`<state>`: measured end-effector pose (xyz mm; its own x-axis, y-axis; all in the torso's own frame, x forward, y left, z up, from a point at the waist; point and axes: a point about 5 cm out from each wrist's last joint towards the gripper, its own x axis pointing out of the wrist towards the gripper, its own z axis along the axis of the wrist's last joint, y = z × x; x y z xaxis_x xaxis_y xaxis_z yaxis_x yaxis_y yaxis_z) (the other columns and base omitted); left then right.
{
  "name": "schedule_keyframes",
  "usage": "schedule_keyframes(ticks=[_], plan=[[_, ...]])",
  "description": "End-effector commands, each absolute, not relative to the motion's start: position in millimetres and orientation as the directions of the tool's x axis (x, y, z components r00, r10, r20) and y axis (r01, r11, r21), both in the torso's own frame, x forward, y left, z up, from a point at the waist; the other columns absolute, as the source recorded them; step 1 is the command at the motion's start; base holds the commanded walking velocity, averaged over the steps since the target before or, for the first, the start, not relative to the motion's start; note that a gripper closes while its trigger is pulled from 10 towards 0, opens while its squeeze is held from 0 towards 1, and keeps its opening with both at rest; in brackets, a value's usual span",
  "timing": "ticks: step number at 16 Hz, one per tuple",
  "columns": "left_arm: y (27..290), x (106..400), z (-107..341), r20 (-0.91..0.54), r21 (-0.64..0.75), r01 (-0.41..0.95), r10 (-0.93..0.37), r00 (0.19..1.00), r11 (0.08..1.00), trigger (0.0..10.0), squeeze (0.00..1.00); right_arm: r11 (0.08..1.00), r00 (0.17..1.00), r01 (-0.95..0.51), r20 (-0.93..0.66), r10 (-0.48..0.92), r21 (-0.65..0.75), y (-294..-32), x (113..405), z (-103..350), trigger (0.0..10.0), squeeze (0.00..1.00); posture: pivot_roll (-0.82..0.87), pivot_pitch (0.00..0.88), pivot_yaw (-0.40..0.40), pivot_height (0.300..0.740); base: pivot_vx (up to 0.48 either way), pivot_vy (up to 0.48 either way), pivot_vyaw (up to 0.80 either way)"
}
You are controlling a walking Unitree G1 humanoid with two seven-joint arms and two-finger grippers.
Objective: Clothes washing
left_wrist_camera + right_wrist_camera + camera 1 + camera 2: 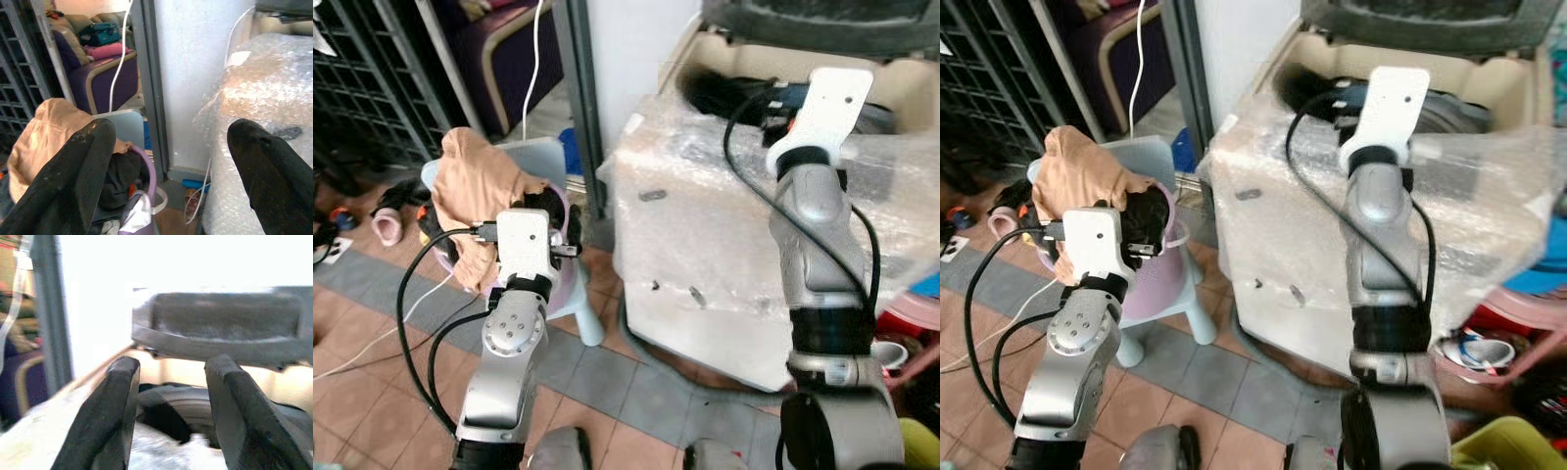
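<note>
A bubble-wrapped washer fills the right of the frame, lid raised over its dark drum. At centre left, a pink basket heaped with clothes sits on a pale stool. The right gripper, fingers parted and empty, hangs at the drum's mouth; the left gripper, spread wide, hovers beside the basket.

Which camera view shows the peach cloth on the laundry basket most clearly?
The left eye view: the peach cloth lies in full over the pink basket, beyond the left pincer. The right eye view shows it too, more to the side. The left wrist view has it partly behind a finger. The right wrist view faces the washing machine.
</note>
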<state>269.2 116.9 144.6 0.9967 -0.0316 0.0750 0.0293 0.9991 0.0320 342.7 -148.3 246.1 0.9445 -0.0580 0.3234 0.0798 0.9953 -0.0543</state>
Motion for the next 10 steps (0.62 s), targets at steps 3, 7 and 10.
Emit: schedule_keyframes(ticks=[3,7,10], plan=[[122.4,272.6,141.9,0.056,0.037,-0.015,0.013,0.998,0.999,10.0,0.0,0.996,0.938,-0.063,0.336,0.081,-0.063,-122.8,327.7,240.8,10.0,1.0,-0.03,0.078,0.068,0.74,0.0,0.0,0.0],[121.7,272.8,143.3,0.058,0.031,-0.004,0.003,0.998,1.0,10.0,0.0,0.981,0.926,-0.155,0.328,0.186,-0.119,-115.7,307.3,228.1,10.0,1.0,-0.03,0.073,0.075,0.74,0.0,0.24,0.0],[124.7,271.2,144.0,0.062,0.029,-0.004,0.002,0.998,1.0,10.0,0.0,0.971,0.942,-0.156,0.267,0.201,-0.181,-124.2,294.0,209.1,10.0,0.44,-0.03,0.075,0.076,0.74,0.0,0.48,0.0]])
